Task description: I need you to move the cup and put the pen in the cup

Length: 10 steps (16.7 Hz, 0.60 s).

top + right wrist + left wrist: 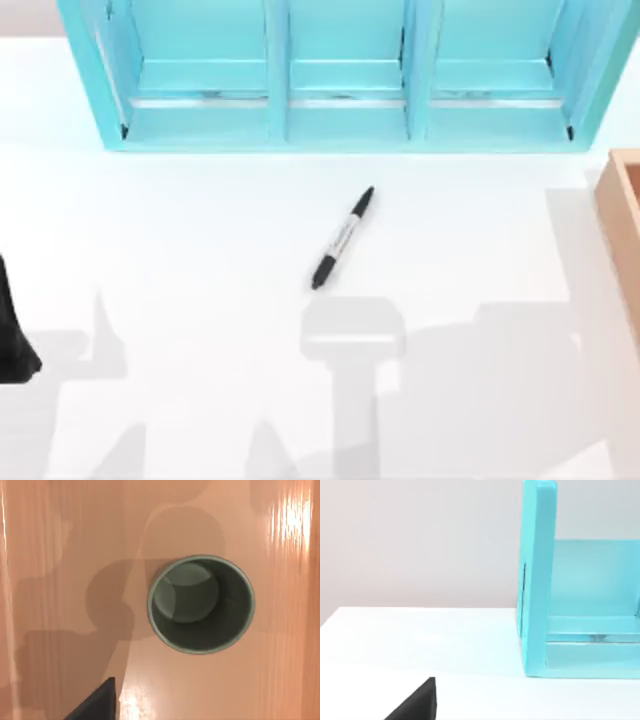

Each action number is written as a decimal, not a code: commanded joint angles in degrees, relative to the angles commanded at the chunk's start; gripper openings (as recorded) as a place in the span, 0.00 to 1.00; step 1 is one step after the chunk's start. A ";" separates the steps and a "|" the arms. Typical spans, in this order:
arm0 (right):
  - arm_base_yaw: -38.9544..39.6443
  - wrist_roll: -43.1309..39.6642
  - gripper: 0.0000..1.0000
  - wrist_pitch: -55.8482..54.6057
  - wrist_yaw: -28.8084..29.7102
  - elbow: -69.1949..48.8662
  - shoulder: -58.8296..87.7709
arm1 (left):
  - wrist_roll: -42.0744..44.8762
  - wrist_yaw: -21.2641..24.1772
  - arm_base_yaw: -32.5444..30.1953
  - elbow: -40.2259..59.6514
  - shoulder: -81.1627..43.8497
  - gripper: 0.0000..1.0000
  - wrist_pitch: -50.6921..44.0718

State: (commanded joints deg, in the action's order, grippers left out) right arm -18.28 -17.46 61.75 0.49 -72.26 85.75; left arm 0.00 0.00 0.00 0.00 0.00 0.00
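The pen (343, 238) lies flat on the white table near the middle, slanted, one black end toward the blue shelf. The cup (201, 604), dark olive-grey, stands upright and empty on an orange-brown wooden surface, seen from straight above in the right wrist view. My right gripper (97, 702) hovers above that surface, beside the cup and apart from it. My left gripper (415, 705) sits low over the table at the far left, where the dark bulk of my left arm (15, 330) shows at the top view's left edge.
A light blue shelf unit (340, 80) with three bays runs along the back of the table. A wooden box edge (625, 230) stands at the right side. White tabletop (200, 230) spreads around the pen.
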 joint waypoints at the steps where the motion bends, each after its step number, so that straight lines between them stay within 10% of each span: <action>1: -0.80 -0.78 1.00 2.78 -0.05 -3.37 3.86 | 0.00 0.00 0.00 0.00 0.00 1.00 0.00; 10: -3.76 -3.67 1.00 12.80 -0.56 -16.02 18.09 | 0.00 0.00 0.00 0.00 0.00 1.00 0.00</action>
State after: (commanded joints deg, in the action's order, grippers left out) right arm -22.04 -21.14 74.54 -0.07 -88.28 103.83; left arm 0.00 0.00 0.00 0.00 0.00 0.00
